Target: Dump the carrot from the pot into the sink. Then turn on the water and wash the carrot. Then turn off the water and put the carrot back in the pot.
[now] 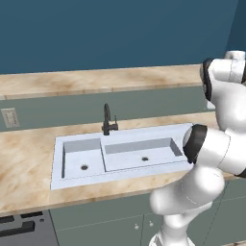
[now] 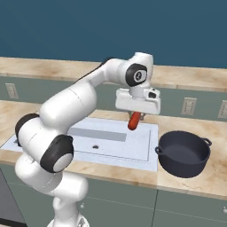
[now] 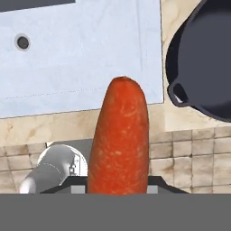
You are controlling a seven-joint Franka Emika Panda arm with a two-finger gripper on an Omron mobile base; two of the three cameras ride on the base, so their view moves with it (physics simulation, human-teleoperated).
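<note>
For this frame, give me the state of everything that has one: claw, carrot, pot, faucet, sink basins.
claw: shut on the carrot, held above the right edge of the sink.
carrot: gripped, hanging in the air, clear of sink and pot.
pot: upright on the counter right of the sink, nothing inside.
faucet: off, no water running.
sink: both basins dry, nothing in them.

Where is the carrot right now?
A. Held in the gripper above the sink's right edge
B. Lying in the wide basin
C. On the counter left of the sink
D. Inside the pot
A: the carrot hangs from the gripper over the sink edge, beside the empty pot.
</note>
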